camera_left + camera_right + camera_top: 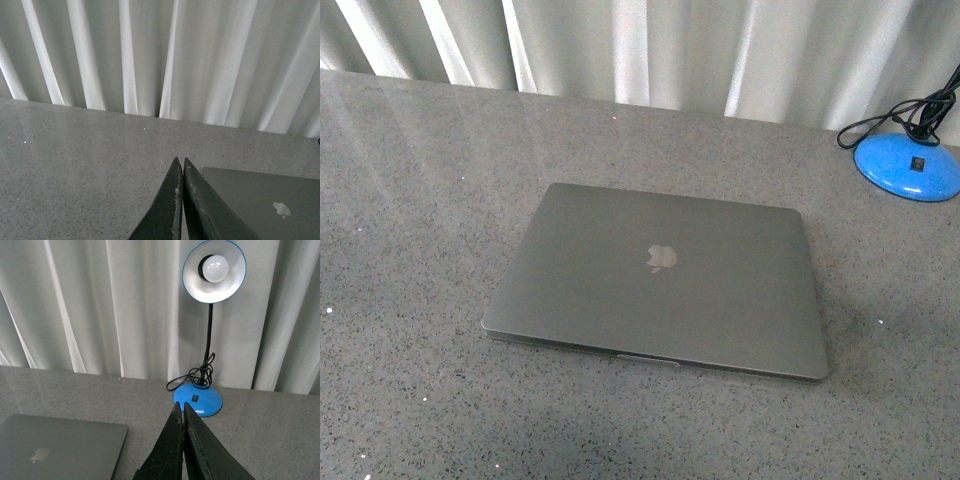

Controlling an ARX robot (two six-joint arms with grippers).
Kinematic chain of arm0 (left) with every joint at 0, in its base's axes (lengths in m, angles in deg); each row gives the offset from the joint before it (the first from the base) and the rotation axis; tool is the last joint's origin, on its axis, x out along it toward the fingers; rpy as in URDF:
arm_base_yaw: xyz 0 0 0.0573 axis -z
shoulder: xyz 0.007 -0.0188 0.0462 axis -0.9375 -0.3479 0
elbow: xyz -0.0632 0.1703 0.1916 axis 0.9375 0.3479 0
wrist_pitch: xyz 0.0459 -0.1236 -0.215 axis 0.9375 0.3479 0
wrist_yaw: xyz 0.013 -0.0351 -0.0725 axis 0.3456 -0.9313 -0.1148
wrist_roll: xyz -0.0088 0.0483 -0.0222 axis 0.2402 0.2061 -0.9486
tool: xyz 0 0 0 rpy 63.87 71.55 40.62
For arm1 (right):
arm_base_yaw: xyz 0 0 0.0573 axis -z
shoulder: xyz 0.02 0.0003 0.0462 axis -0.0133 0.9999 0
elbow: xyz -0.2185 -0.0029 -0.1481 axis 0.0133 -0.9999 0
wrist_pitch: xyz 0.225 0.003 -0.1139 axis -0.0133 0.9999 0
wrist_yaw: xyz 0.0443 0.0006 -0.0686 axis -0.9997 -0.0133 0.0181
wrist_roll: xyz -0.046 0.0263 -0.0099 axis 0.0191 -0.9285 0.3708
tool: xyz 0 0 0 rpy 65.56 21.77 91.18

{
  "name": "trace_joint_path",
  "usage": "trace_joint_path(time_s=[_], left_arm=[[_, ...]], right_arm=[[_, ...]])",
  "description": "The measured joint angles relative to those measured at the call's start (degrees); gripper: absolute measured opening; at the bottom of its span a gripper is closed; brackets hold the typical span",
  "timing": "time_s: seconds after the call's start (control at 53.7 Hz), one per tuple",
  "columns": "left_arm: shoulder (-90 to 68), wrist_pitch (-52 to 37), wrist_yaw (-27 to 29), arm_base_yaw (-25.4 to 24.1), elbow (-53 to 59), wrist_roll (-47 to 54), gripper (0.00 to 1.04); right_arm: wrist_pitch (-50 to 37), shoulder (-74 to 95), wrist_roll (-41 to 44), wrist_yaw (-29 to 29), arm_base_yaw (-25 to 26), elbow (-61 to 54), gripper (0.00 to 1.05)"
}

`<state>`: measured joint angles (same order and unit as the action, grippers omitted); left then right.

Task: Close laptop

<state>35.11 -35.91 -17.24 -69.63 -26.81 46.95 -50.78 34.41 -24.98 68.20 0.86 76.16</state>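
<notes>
Grey laptop shut flat; blue lamp's bulb only in right wrist view; both grippers pressed together.

Matt brushed-metal laptop (pale logo) on speckled, polished stone table.

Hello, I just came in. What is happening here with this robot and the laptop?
Nothing is being handled at this moment. The laptop lies shut and flat on the grey table, lid logo up, so the closing looks done. The left gripper and the right gripper are both shut, holding nothing, off the laptop. A blue desk lamp stands on the table beyond the laptop.
</notes>
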Motion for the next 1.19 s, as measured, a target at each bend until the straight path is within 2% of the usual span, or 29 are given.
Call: trace_joint_path(time_s=[0.13, 0.242, 0.54, 0.559, 0.932, 0.969, 1.193], left_arm=[[2.03, 1.99, 0.0, 0.0, 0.0, -0.02, 0.04], [9.18, 10.88, 0.02, 0.0, 0.0, 0.0, 0.04], [11.19, 11.5, 0.0, 0.0, 0.0, 0.0, 0.04], [11.19, 11.47, 0.02, 0.0, 0.0, 0.0, 0.08], [11.19, 11.5, 0.0, 0.0, 0.0, 0.0, 0.97], [11.19, 11.5, 0.0, 0.0, 0.0, 0.11, 0.99], [11.19, 11.5, 0.0, 0.0, 0.0, 0.09, 0.98]], right_arm=[[0.22, -0.02, -0.02, 0.0, 0.0, 0.0, 0.01], [0.22, -0.04, 0.0, 0.02, 0.0, 0.0, 0.01], [0.22, -0.04, 0.0, 0.0, 0.0, 0.0, 0.01], [0.24, -0.04, 0.0, 0.0, 0.0, 0.0, 0.01], [0.24, -0.04, 0.0, 0.0, 0.0, 0.0, 0.89], [0.24, -0.04, -0.07, 0.0, 0.0, 0.0, 0.96], [0.24, -0.04, -0.2, 0.0, 0.0, 0.0, 0.95]])
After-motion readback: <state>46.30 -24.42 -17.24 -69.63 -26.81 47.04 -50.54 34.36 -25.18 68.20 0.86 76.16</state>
